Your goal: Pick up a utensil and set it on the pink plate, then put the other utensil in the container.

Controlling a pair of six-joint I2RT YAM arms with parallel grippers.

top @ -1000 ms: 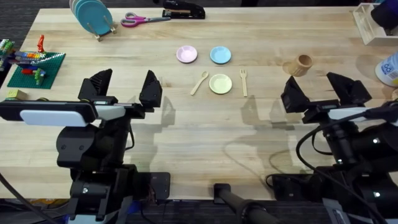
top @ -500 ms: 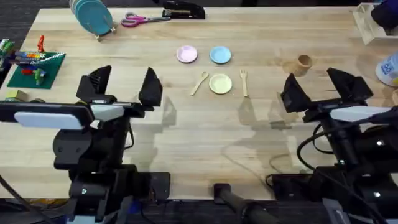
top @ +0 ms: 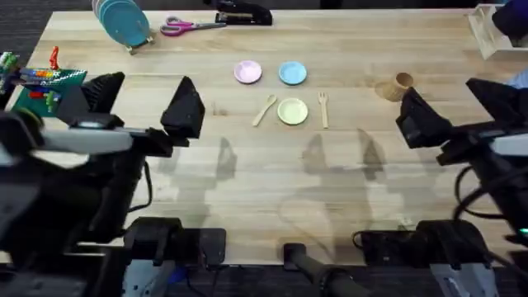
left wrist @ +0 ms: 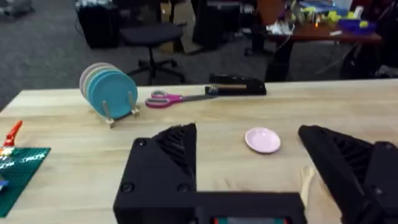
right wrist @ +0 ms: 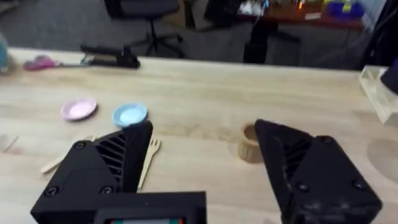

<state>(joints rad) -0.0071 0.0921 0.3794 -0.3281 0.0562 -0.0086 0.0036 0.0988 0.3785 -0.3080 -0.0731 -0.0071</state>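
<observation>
The pink plate (top: 247, 73) (left wrist: 262, 140) (right wrist: 79, 109) lies at the middle back of the table. A pale wooden spoon (top: 264, 110) (left wrist: 306, 182) and a wooden fork (top: 323, 108) (right wrist: 148, 161) lie on either side of a yellow plate (top: 292, 110). The tan wooden container (top: 394, 86) (right wrist: 250, 143) sits to the right, standing upright. My left gripper (top: 140, 103) (left wrist: 249, 171) hangs open above the left half of the table. Over the right side my right gripper (top: 458, 111) (right wrist: 202, 165) is open too. Both hold nothing.
A light blue plate (top: 292, 73) (right wrist: 129, 114) sits beside the pink one. A rack of teal plates (top: 124, 22) (left wrist: 110, 90), pink-handled scissors (top: 188, 26) and a black stapler (top: 243, 14) line the back edge. A green brick board (top: 45, 87) lies far left; a pale wooden bin (top: 488, 31) stands at back right.
Both arms have risen toward the camera and show larger. The left gripper drifted left, the right gripper right. The table's objects have not moved.
</observation>
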